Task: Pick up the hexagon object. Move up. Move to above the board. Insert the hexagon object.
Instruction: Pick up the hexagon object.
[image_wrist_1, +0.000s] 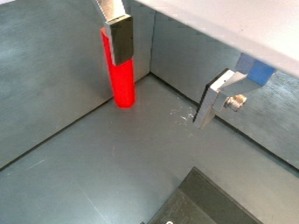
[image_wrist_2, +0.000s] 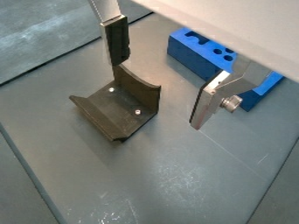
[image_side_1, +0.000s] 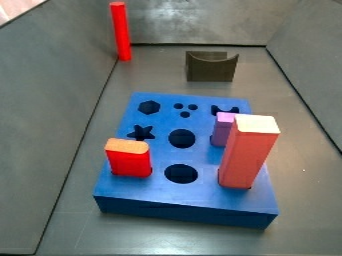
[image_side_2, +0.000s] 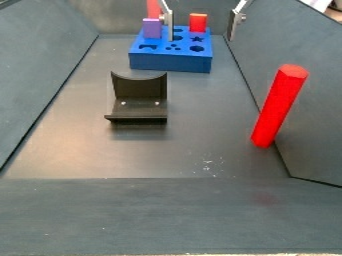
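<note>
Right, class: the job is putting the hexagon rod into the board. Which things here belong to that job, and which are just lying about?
Belongs to the job:
red rod, standing upright in a corner
blue board
end effector, open, above the floor

Just lying about:
dark arch block
salmon pillar, orange block and purple block, all on the board

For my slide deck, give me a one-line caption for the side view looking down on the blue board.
Red hexagon object upright in far corner, blue board in front; end effector out of frame.

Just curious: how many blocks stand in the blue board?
3: red-orange block front left, salmon pillar front right, purple block behind it. None seem hidden. Gripper open above floor.
</note>
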